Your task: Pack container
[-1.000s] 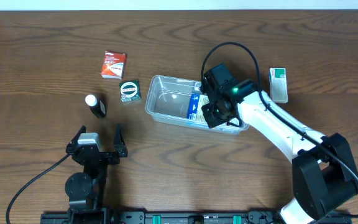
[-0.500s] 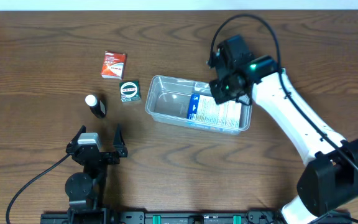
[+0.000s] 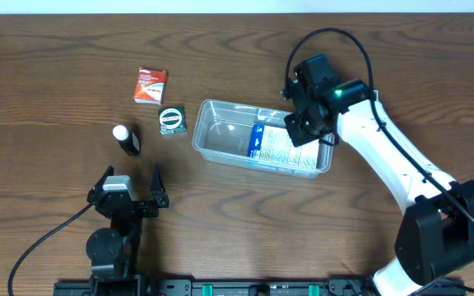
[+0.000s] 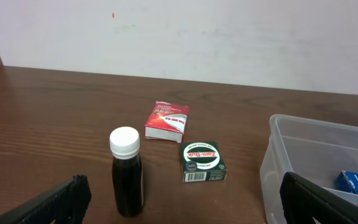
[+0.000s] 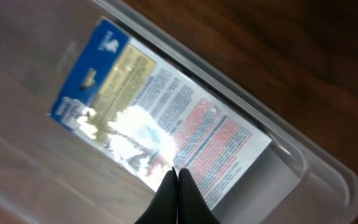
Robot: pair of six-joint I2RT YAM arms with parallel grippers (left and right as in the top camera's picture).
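Observation:
The clear plastic container (image 3: pixel 220 136) lies at the table's middle and also shows in the left wrist view (image 4: pixel 303 155) and the right wrist view (image 5: pixel 291 155). A blue and white packet (image 3: pixel 282 148) lies flat in its right half (image 5: pixel 166 118). My right gripper (image 3: pixel 304 130) hovers over the container's far right end; its fingers (image 5: pixel 178 171) are pressed together with nothing between them, above the packet. My left gripper (image 3: pixel 130 185) rests open and empty near the front edge, left of the container (image 4: pixel 182 199).
A red box (image 3: pixel 150 85), a green box (image 3: pixel 172 120) and a dark bottle with a white cap (image 3: pixel 125 139) stand left of the container. They also show in the left wrist view: box (image 4: pixel 166 120), green box (image 4: pixel 202 161), bottle (image 4: pixel 127 171).
My right gripper has moved a little up, away from me and to the right, uncovering more of the packet, which lies in the container. The arm now covers a box at the right. The left arm is still.

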